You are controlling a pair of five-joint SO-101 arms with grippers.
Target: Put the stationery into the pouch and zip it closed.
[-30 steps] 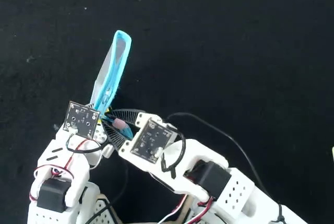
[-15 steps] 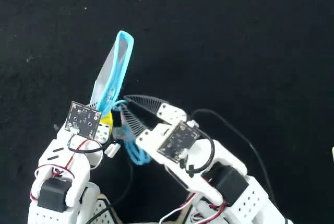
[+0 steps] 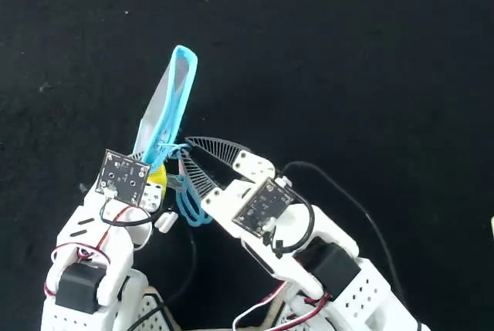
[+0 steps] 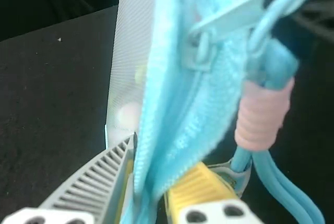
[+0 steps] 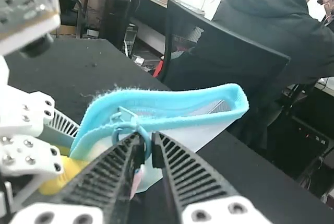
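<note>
Pouch (image 3: 166,103) of fuzzy blue fabric, mesh-sided, with looped zipper cord (image 4: 245,161).

White arms (image 3: 85,258), ribbed fingers (image 3: 210,148) black on the right gripper, grey and yellow on the left, black servo blocks (image 3: 77,288)

Your pouch (image 3: 165,107), blue-trimmed, grey mesh side, is held upright in the left gripper. A looped blue cord (image 3: 191,209) hangs from its zipper pull (image 4: 237,15).

Pouch (image 3: 165,107): lower end hidden beneath the left gripper (image 3: 157,167). Contents behind its mesh wall (image 4: 130,78) blurred, unidentifiable. Cord loop (image 4: 263,166) cut off at the left wrist view's edge.
</note>
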